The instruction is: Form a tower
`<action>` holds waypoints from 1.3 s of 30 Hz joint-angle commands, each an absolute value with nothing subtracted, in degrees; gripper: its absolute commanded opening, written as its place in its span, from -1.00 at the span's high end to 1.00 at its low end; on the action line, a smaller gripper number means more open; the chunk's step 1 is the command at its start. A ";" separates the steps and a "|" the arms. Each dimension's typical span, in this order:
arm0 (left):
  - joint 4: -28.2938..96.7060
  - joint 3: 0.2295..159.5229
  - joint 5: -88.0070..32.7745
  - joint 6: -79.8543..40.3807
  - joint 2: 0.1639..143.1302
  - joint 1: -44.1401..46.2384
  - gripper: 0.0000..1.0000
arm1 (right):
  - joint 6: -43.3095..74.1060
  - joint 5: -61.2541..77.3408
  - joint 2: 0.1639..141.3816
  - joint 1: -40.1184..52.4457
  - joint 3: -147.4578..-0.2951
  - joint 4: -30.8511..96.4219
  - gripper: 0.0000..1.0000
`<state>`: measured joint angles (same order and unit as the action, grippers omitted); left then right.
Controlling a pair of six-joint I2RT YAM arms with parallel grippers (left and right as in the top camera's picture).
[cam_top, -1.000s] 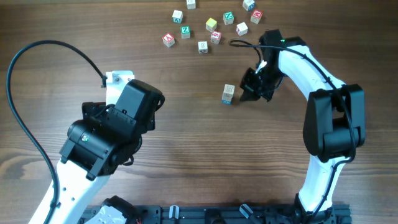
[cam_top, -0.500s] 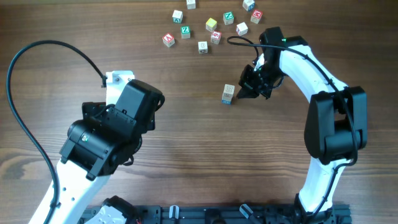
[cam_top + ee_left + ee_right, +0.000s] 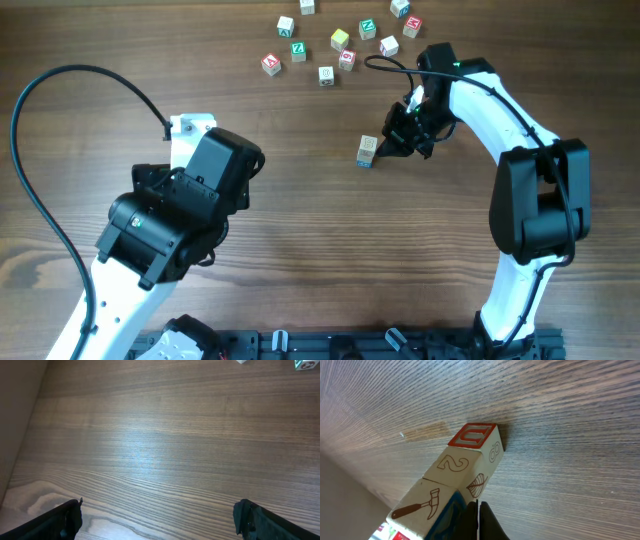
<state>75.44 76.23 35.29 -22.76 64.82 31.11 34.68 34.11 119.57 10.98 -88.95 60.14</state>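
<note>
The right gripper point(image 3: 478, 521), jaws pressed together and holding nothing, hangs low over the tabletop point(image 3: 300, 220) with its tips just beside the tower point(image 3: 455, 467). Whether they touch it cannot be told from either view. In the wrist view the stack runs from the lower left of the frame up to centre and ends in a red-framed face. A "2", a hammer and a leaf are printed along its sides, and a blue edge lies nearest the fingertips. From overhead the tower stands right of centre, pale face up and blue showing at its foot, apart from everything but the gripper to its right. The loose cubes point(image 3: 340, 38) lie scattered along the upper edge of that frame, well apart from the stack. The left gripper point(image 3: 157, 514), at the left of the overhead frame, is spread wide over bare wood, carrying nothing and far from the work.

The danger, judged from here, is the closeness. A sideways drift of the closed tips toward the stack could push a cube off its neighbour or tip the whole column, which looks narrow for its height. Spreading the jaws before backing off could do the same, with one finger swinging into the blocks. Any cube added on top would have to land square, since an off-centre drop on so small a face could bring the stack down.
</note>
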 commanded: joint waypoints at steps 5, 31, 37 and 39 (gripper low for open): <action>75.29 76.18 35.42 -22.31 64.29 31.00 -1.00 | 36.01 35.55 117.84 11.07 -88.66 60.12 0.91; 75.29 76.18 35.42 -22.31 64.29 31.00 -1.00 | 35.99 36.12 117.84 11.07 -88.66 60.69 0.91; 75.29 76.18 35.42 -22.31 64.29 31.00 -1.00 | 36.01 36.12 117.84 11.81 -88.66 60.55 0.91; 75.29 76.18 35.42 -22.31 64.29 31.00 -1.00 | 36.03 36.12 117.84 12.25 -88.66 60.34 0.91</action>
